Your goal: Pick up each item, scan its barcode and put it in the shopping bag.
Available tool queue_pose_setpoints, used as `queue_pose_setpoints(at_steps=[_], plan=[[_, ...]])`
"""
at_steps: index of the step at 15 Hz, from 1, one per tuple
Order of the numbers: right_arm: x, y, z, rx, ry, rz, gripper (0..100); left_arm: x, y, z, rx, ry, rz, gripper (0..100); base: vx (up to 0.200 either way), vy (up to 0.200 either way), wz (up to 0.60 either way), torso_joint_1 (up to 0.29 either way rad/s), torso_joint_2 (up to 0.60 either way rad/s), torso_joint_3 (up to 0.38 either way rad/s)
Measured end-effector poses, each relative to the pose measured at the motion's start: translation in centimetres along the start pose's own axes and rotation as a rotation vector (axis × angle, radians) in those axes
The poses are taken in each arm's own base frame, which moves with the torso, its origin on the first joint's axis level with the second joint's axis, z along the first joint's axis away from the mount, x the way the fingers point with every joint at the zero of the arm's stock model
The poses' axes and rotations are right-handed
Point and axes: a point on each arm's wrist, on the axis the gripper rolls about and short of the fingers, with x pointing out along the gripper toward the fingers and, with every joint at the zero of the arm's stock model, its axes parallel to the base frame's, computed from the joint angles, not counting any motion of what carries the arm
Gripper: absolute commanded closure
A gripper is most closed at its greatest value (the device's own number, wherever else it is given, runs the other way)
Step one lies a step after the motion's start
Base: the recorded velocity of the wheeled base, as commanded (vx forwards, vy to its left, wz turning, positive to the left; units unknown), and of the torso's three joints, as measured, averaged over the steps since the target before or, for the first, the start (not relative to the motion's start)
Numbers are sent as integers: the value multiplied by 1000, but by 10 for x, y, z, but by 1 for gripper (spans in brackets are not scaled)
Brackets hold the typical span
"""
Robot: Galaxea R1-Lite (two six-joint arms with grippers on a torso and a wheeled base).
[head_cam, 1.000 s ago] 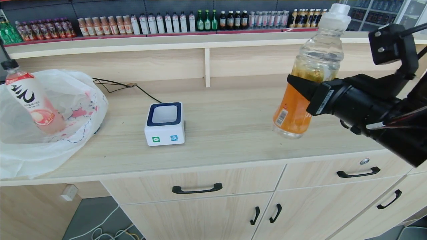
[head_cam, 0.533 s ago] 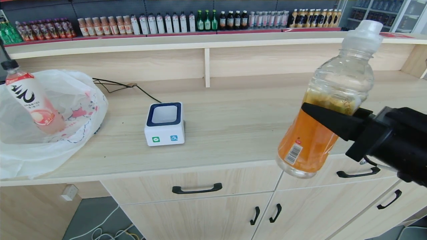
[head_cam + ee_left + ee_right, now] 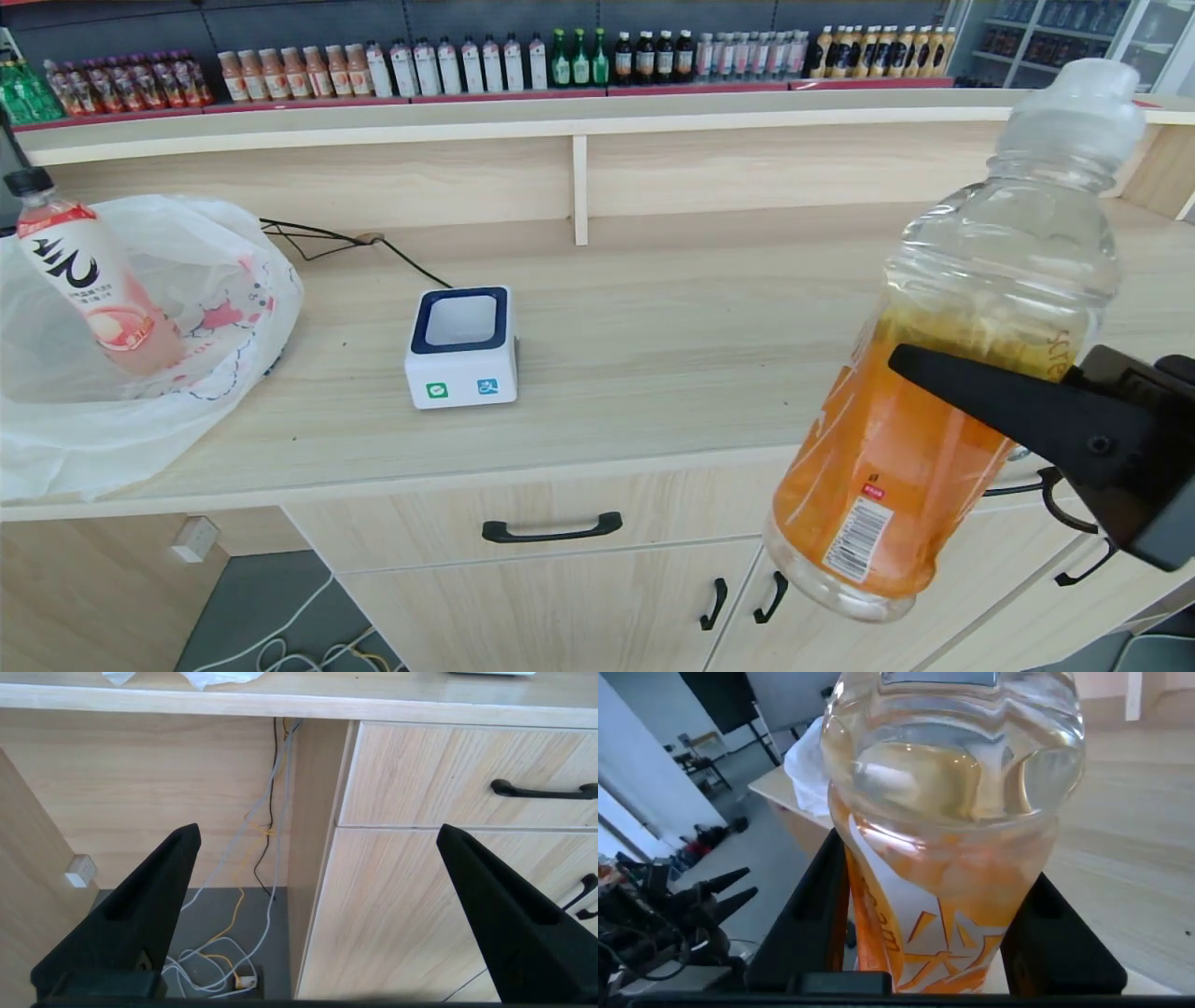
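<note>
**Cut off, covered, too small**

The right gripper (image 3: pixel 943 369) runs off the frame's right edge, its far finger behind the orange bottle (image 3: pixel 952 317). The shopping bag (image 3: pixel 140 411) is cropped at the left edge. Along the top, the shelf bottles (image 3: pixel 560 58), probably drinks, are too small to read.

Head view bright, with even, diffuse light across the counter (image 3: pixel 653 327). The scanner (image 3: pixel 460 347) throws only a short, soft shadow on its right side. Pale highlights on the clear upper half of the orange bottle (image 3: pixel 896 467). Straight counter edges bow toward the frame borders. Left wrist view: the floor (image 3: pixel 224 915) is dimmer.
</note>
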Motion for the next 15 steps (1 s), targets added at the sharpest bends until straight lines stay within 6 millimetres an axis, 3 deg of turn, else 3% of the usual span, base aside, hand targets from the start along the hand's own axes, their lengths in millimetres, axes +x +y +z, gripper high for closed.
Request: queue_pose_setpoints(at_steps=[4, 7, 15], plan=[[-1, 8, 7, 65, 16, 231, 100, 0, 0, 0, 0, 0, 0, 0, 0, 0, 0, 0, 0, 0], [2, 10, 8, 135, 37, 273, 100, 0, 0, 0, 0, 0, 0, 0, 0, 0, 0, 0, 0, 0], [34, 26, 0, 337, 15, 439, 100, 0, 0, 0, 0, 0, 0, 0, 0, 0, 0, 0, 0, 0]])
